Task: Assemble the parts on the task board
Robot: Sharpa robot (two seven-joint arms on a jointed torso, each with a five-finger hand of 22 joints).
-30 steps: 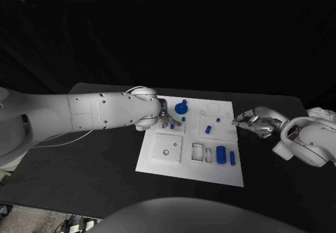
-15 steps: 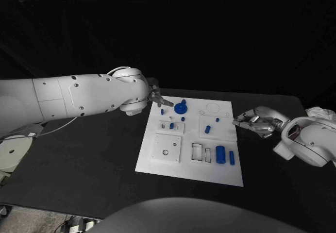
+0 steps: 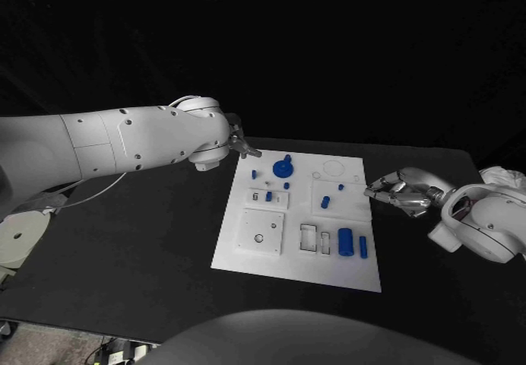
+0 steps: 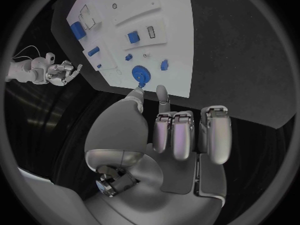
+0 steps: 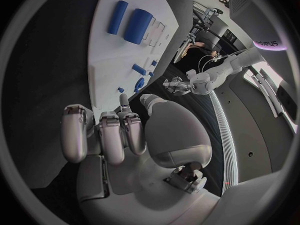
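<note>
The white task board [image 3: 261, 251] lies mid-table. On it sit a blue gear-like disc [image 3: 285, 167], several small blue pegs such as one [image 3: 325, 202] near the middle, and a thick blue cylinder [image 3: 346, 242] beside a slim one [image 3: 364, 245]. My left hand [image 3: 243, 146] hovers off the board's far left corner, fingers loosely bent, holding nothing. In the left wrist view that hand [image 4: 172, 130] points toward the gear [image 4: 141, 75]. My right hand [image 3: 400, 192] hangs just right of the board's edge, fingers partly curled, nothing seen in it. The right wrist view shows it [image 5: 122, 135] beside the board [image 5: 112, 60].
Rectangular sockets [image 3: 309, 237] and a square plate with a small hole [image 3: 261, 228] mark the board's near half. Black table [image 3: 143, 251] spreads on both sides. My bulky left arm [image 3: 121, 156] reaches over the table's left part.
My left hand has moved away from the small slots at the board's left side and drawn back to the far left corner. The right hand has stayed put.
</note>
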